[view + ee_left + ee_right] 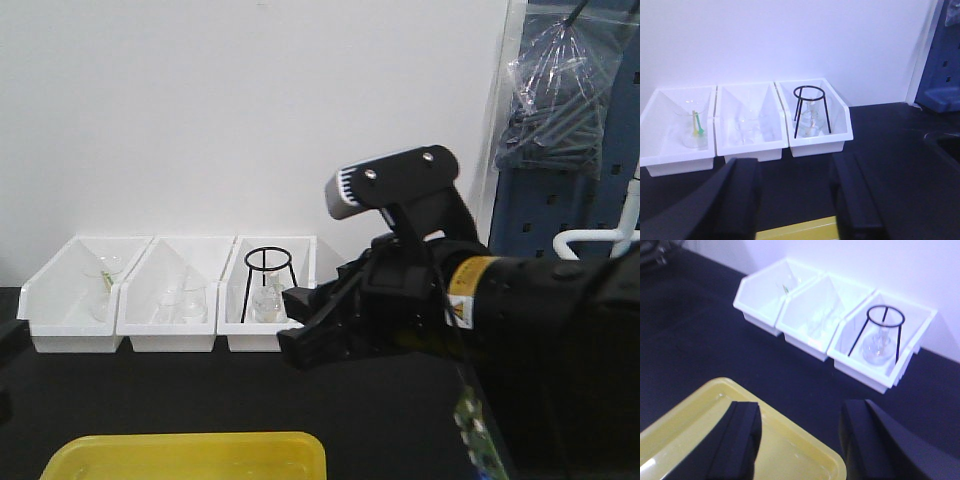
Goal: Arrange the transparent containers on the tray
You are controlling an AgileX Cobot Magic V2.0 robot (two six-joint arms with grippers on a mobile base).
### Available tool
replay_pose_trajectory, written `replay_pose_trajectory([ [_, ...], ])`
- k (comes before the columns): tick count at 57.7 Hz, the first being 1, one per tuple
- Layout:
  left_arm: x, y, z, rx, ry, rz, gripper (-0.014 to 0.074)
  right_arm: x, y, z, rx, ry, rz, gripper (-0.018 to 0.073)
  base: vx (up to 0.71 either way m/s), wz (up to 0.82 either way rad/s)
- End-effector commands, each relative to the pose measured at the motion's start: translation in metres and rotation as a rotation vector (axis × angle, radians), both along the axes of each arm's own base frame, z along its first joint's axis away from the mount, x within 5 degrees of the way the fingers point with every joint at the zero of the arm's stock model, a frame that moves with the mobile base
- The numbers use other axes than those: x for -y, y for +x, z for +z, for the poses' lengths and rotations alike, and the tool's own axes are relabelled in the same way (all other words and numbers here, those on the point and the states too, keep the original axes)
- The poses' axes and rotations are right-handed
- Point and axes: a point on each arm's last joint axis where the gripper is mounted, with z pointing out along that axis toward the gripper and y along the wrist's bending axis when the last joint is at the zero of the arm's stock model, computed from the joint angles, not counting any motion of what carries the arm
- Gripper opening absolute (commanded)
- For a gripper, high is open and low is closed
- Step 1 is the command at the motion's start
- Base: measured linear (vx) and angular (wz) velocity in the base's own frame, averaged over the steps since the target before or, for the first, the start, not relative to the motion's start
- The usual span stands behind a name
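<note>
— Right gripper (795, 440) hangs over the yellow tray's (805, 450) near rim, jaws apart, empty. Left gripper (795, 200) likewise.

— Test tubes?

— None clearly visible; probably among the glassware in the white bins (815, 315). Reach slowly, descend straight, grip gently.

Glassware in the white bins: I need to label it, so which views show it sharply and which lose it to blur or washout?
Left wrist view: the flask under the black ring stand reads fairly clearly. Right wrist view: soft blur, middle bin glass nearly washed out. Front view: small faint glass, right gripper covering part of the right bin.
</note>
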Motion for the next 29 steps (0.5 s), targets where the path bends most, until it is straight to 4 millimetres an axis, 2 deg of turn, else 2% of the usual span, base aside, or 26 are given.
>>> replay_pose_trajectory([
  [1, -0.005, -0.018, 0.024, 0.119, 0.002, 0.0, 0.029, 0.015, -0.02, 0.032, 0.203, 0.146, 0.032, 0.036, 0.0, 0.0],
  [8, -0.01, -0.04, 0.033, 0.174, 0.01, 0.005, 0.0127, 0.024, -0.03, 0.028, 0.212, 0.154, 0.034, 0.0307, 0.0, 0.0],
  [16, -0.014, -0.06, 0.043, 0.26, -0.012, 0.004, -0.0007, 0.027, -0.033, 0.026, 0.189, 0.133, 0.028, 0.0245, 0.0, 0.0],
  [23, -0.016, -0.07, 0.047, 0.296, -0.019, 0.005, -0.0008, 0.026, -0.032, 0.026, 0.186, 0.13, 0.028, 0.02, 0.0, 0.0],
  [29, -0.016, -0.071, 0.047, 0.299, -0.019, 0.005, -0.0008, 0.026, -0.032, 0.026, 0.187, 0.13, 0.028, 0.0184, 0.0, 0.0],
])
